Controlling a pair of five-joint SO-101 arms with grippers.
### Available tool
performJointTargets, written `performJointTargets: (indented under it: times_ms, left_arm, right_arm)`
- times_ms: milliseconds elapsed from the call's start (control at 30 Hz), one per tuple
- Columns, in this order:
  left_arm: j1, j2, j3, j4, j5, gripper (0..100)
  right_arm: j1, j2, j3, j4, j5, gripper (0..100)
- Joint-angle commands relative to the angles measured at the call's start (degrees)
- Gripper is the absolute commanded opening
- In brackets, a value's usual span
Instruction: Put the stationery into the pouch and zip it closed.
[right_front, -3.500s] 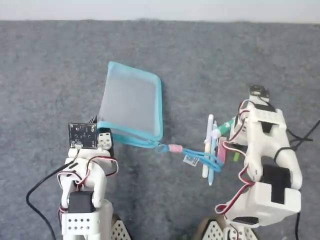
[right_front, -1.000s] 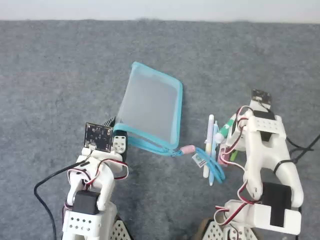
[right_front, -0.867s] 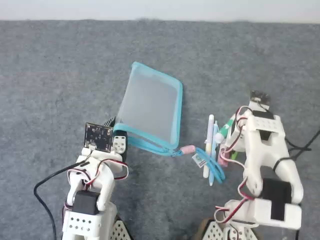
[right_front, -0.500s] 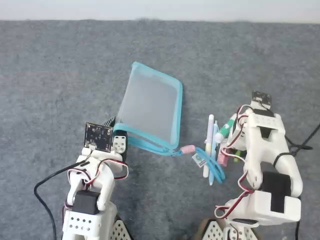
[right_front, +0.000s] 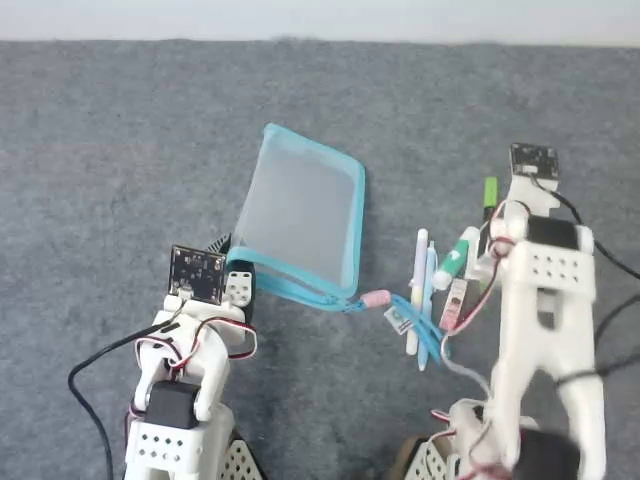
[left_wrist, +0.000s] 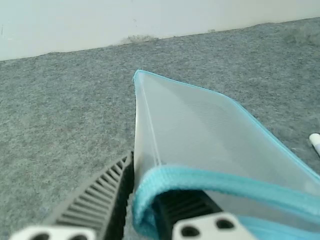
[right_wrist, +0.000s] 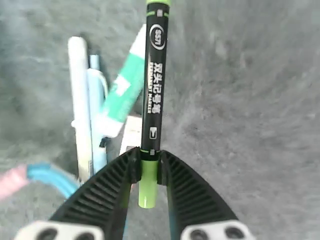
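Green-ended black marker (right_wrist: 152, 100) clenched in right jaws, long axis straight ahead, left jaws pinching pouch (left_wrist: 200, 135)

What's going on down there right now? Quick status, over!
Left gripper shut on pouch rim. Right gripper shut on green marker. Strap lies across the other pens.

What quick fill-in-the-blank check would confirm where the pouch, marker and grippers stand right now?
1. The pouch is clamped at its rim by the ____ arm's gripper.
2. The right gripper is ____ on the marker.
3. The marker's body is black and its ends are ____.
4. The tab at the pouch's zip end is coloured ____.

Missing words: left; shut; green; pink.
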Motion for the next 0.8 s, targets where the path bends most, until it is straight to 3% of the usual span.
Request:
performJointTargets:
  times_ms: [0,267,433,767]
  left_arm:
    - [0.3,0.4,-0.3,0.2,0.4,1]
    - [0.2,0.4,-0.3,0.1,0.4,1]
    - [0.2,0.2,-0.3,-0.4,0.5,1]
    - [-2.8,0.4,-0.3,-4.7,0.7,1]
  right_arm:
    - [-1.5,-9.5,-3.7,3.8,4.2,0.8]
    - [-17.5,-22.5,-3.9,11.7,6.0,0.8]
    - [-29.6,-33.2,-3.9,16.8,11.9,0.8]
    - [-46.0,-44.4,-3.4,29.1,21.1,0.8]
